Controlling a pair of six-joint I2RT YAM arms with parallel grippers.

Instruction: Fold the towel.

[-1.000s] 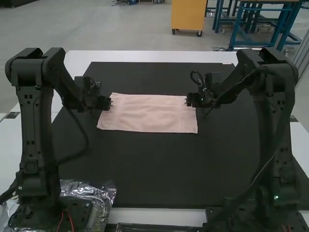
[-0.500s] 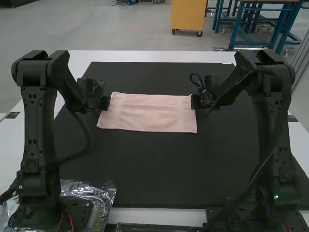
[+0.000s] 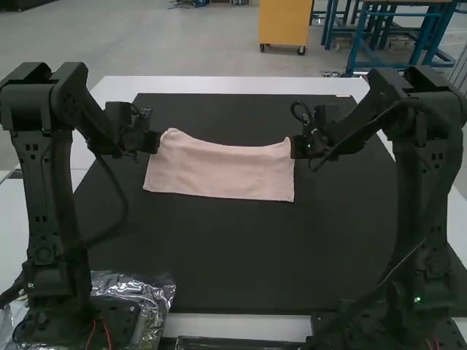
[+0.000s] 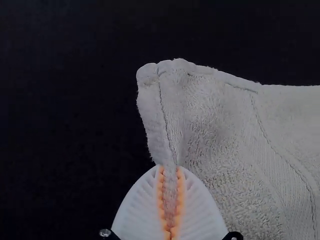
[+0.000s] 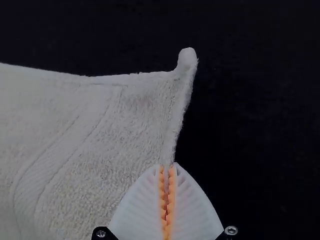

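Pinching towel (image 3: 222, 173): left gripper (image 3: 157, 141), right gripper (image 3: 294, 146), closed.

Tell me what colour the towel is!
The towel is pale pink, clearest in the high view.

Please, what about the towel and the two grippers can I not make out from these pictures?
- High view: the towel's underside, hidden by the cloth itself.
- High view: the exact fingertip contact, too small and dark.
- Left wrist view: the cloth deep in the left gripper, partly covered by its fingers; the towel's far end, cut off by the edge.
- Right wrist view: most of the cloth pinched in the right gripper, covered by its fingers.
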